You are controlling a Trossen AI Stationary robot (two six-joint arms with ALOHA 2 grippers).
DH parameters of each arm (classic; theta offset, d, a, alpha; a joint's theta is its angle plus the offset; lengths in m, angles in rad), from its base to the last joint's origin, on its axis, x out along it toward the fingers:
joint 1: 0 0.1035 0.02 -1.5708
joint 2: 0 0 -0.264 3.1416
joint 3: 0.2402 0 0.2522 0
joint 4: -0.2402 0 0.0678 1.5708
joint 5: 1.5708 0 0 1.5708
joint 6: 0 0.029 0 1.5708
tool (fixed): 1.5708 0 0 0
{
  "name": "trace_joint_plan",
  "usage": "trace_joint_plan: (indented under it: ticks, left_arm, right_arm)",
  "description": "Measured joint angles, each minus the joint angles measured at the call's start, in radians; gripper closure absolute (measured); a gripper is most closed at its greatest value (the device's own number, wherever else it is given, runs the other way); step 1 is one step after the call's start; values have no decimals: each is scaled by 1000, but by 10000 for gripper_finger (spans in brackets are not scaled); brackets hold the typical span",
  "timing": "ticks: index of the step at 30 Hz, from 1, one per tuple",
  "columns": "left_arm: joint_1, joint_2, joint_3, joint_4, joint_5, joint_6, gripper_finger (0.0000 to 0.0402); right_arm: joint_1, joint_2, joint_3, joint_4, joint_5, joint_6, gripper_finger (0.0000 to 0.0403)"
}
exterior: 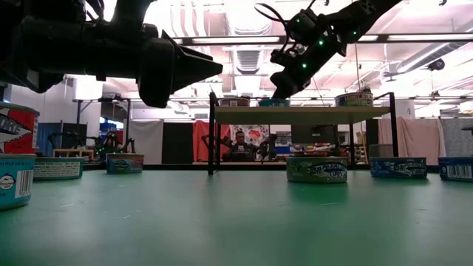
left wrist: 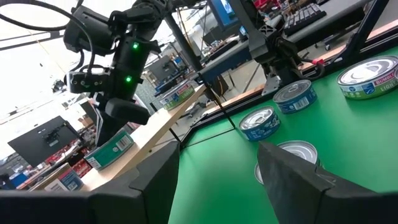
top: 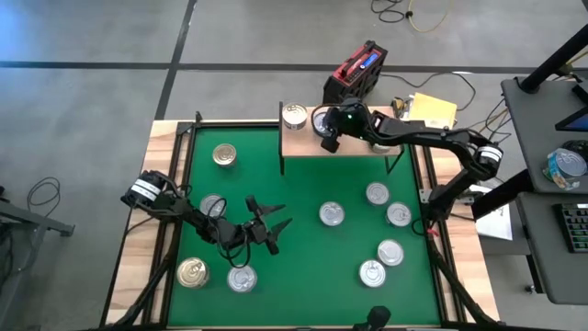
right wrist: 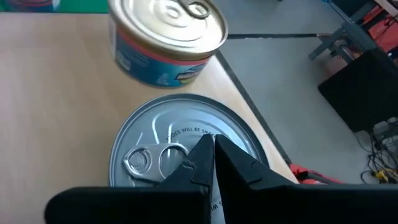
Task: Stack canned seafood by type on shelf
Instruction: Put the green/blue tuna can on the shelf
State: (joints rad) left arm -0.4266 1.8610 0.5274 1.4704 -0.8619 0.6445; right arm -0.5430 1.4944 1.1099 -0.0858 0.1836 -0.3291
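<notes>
Jaws shut over silver-topped tin (right wrist: 186,155)

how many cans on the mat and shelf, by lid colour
gold-topped cans: 3
silver-topped cans: 8
can with lid hidden under the right arm: 1
total: 12

Right tool (right wrist: 211,155) pinched closed, left tool (top: 273,223) spread apart.

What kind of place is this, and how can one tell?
Most likely a robotics lab or workshop. A desk with a keyboard stands beside the table, loose cables lie on the grey floor, and other robot arms and a seated person show in the low view.
</notes>
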Motion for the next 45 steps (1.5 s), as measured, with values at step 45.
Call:
trace_joint_plan:
  ticks: [45]
  left_arm:
    - [0,0,35,-5,0,-35,200]
  right_arm:
    - [-54,-19,220,-582,-133,255,394]
